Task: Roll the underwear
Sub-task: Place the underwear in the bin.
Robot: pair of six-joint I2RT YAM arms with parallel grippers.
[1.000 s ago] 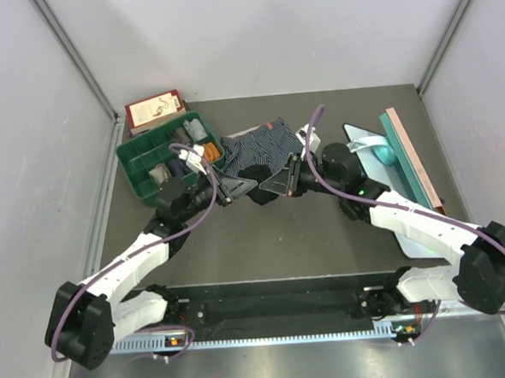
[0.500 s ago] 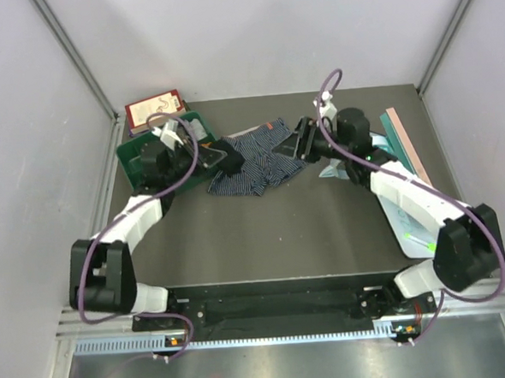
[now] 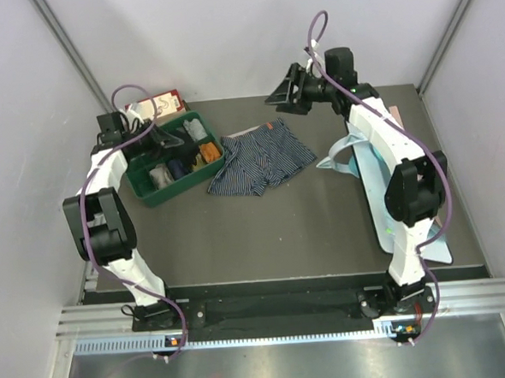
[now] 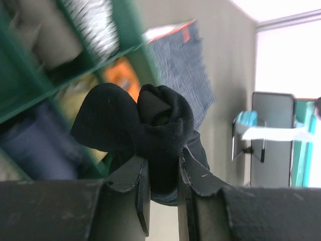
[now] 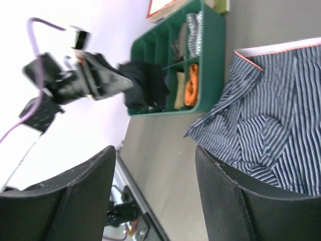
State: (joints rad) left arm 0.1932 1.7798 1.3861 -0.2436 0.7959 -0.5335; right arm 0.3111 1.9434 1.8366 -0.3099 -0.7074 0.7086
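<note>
- Stowing was the step in hand, as we judged it: the left gripper (image 4: 161, 168) was closed narrowly on a fold of the black brief (image 4: 145, 120).
- That brief was bunched into a soft, lumpy roll of matt knit cloth. It bulged out past the gripper and hung directly over the green tray (image 3: 163, 197).
- The tray under that gripper was hard plastic, divided into compartments that held other rolled cloths. Which compartment lay right beneath, we could not tell.
- The right gripper (image 5: 155, 165) stood wide open and held nothing, raised clear of the bench (image 3: 281, 230).
- Below it, on its near side, lay the striped brief (image 3: 259, 161). It was spread out and rumpled, thin dark-blue cloth with fine white stripes and an orange waistband edge, and not yet rolled.
- Next, we reckoned, the left gripper needed to lower into a free compartment and let go. Both would then have to flatten and roll the limp striped cloth.
</note>
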